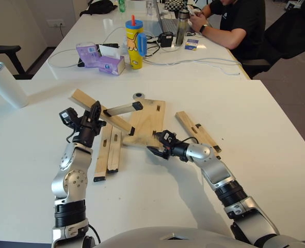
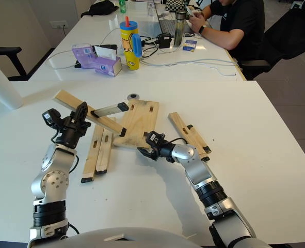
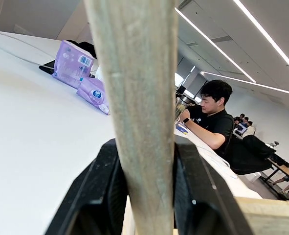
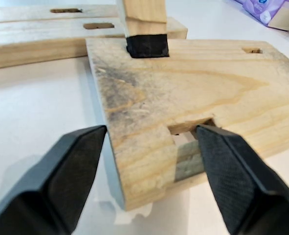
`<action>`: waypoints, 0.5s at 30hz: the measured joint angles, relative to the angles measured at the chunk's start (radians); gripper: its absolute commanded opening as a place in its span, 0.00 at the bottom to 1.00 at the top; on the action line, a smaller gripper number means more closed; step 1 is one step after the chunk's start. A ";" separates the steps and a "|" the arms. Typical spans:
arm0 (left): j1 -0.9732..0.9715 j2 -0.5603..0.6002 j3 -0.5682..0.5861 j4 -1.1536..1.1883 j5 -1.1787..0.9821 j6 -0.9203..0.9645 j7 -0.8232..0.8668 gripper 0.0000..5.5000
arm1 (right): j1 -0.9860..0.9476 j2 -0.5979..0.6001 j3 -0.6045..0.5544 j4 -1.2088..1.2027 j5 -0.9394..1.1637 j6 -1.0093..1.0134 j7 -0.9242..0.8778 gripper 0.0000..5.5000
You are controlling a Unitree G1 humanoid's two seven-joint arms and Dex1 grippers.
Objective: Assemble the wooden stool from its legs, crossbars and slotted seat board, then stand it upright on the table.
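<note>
On the left, the left gripper [image 1: 94, 114] is clamped on a wooden leg [image 1: 118, 124] whose black-tipped end rests on the slotted seat board [image 1: 148, 120], flat mid-table. Right of it, the right gripper [image 1: 156, 151] has its fingers apart astride the board's near corner. Assembly seems barely begun; next, pinch the board steady for slotting the leg.

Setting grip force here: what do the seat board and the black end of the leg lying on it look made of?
Seat board: apparently bare softwood, visible grain, a grey stain and rough edges. Black end of the leg: matte, perhaps tape or a rubbery cap; cannot tell which.
</note>
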 measured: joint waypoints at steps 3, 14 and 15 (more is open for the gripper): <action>-0.007 -0.015 -0.034 -0.025 0.045 0.002 0.027 0.19 | 0.005 0.000 -0.003 -0.004 0.000 0.000 -0.001 0.62; 0.007 0.026 -0.184 -0.107 0.242 0.010 0.013 0.19 | 0.039 0.007 -0.024 -0.061 0.009 0.017 -0.002 0.62; 0.005 0.026 -0.189 -0.108 0.252 0.018 0.010 0.19 | 0.039 0.008 -0.024 -0.067 0.009 0.017 -0.002 0.62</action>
